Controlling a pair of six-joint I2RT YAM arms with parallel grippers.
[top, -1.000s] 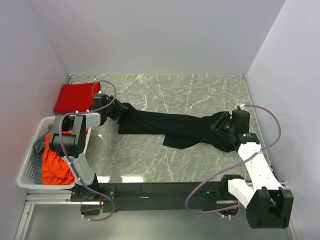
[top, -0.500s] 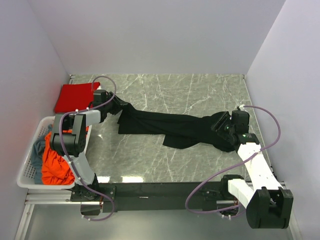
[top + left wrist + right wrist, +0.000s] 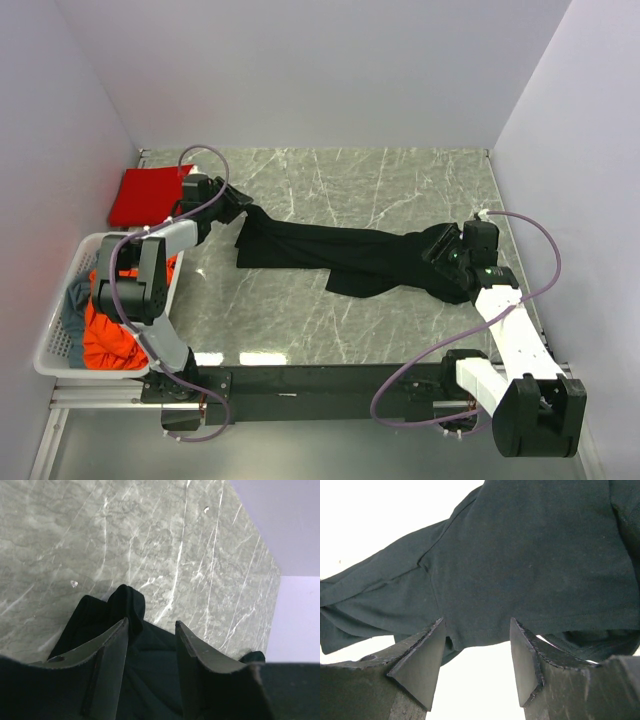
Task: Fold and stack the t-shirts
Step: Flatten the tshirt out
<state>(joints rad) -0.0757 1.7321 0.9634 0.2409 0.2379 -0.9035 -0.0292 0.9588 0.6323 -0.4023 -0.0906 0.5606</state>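
Observation:
The large black t-shirt [image 3: 340, 255] lies bunched in a long band across the marble table. My left gripper [image 3: 238, 207] is at its left end. In the left wrist view the fingers [image 3: 151, 622] are partly closed, with black cloth [image 3: 90, 615] filling the gap between them. My right gripper [image 3: 440, 250] is at the shirt's right end. Its jaws [image 3: 477, 622] stand wide apart, and the shirt's edge [image 3: 530, 555] sits just at the fingertips. A bright red t-shirt [image 3: 148, 195] lies folded at the back left. An orange-red t-shirt [image 3: 110, 335] and a grey-blue one [image 3: 72, 300] are in the basket.
The white perforated basket [image 3: 45, 352] stands at the near left beside the left arm. Walls close in the table at the left, back and right. A dark rail runs along the near edge between the arm bases.
My left gripper has closed partway onto the shirt's left end and risen a little. The right arm and its jaws have stayed still.

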